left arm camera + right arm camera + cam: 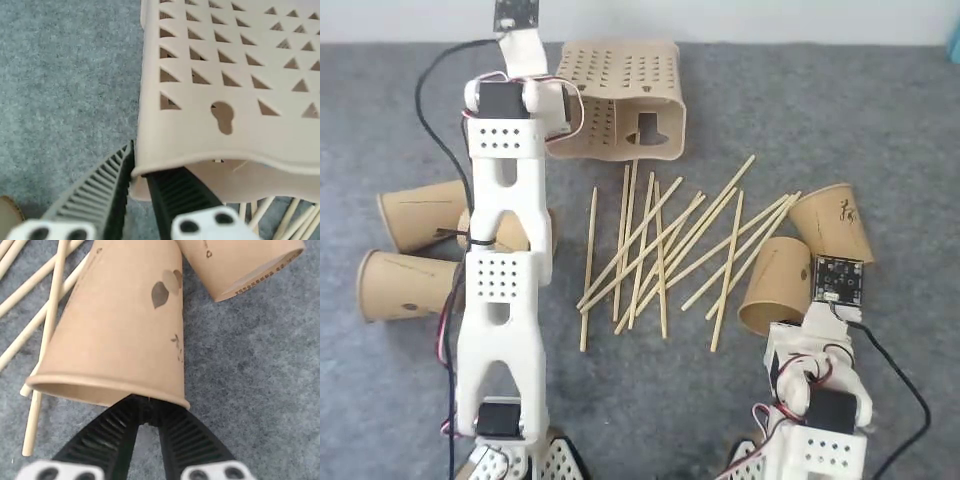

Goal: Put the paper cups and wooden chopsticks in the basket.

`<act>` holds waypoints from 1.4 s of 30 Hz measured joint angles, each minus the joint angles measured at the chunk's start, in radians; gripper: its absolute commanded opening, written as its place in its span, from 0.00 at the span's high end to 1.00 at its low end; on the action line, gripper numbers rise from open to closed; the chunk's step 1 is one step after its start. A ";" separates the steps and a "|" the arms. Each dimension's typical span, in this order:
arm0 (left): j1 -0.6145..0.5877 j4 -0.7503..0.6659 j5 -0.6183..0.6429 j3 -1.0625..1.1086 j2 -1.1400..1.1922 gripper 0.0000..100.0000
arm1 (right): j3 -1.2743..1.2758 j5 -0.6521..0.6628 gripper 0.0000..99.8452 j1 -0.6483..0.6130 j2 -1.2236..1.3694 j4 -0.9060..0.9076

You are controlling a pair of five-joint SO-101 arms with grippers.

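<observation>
Basket: on its side, wall pinched by left gripper. Chopsticks: scattered just before basket. Cup: lying beside chopsticks, rim beside shut, empty fingers of right gripper. Further cups: beside left arm.

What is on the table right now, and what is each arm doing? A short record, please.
Basket: tipped over at the far side of the table, rim toward the chopsticks
Chopsticks: loose pile in the middle, between the arms
Left tool: shut on the basket's rim
Right tool: shut on nothing, beside the rim of a cup lying on its side
Other cups: one beside that cup, three at the left, all on their sides
</observation>
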 measured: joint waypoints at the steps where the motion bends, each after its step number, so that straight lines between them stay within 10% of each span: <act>1: 0.000 0.000 0.000 0.000 0.000 0.96 | 0.000 0.000 0.98 0.000 0.000 0.000; 8: -0.002 0.000 0.038 -0.028 0.000 0.73 | 0.000 0.000 0.98 0.000 0.000 0.000; 17: -0.011 -0.121 0.141 0.098 0.000 0.99 | 0.000 0.000 0.98 0.000 0.000 0.000; 23: -0.008 -0.287 0.146 0.267 0.000 0.99 | 0.000 0.000 0.98 0.000 0.000 0.000; 42: -0.028 0.000 -0.005 0.253 -0.121 0.99 | 0.000 0.000 0.98 0.000 0.000 0.000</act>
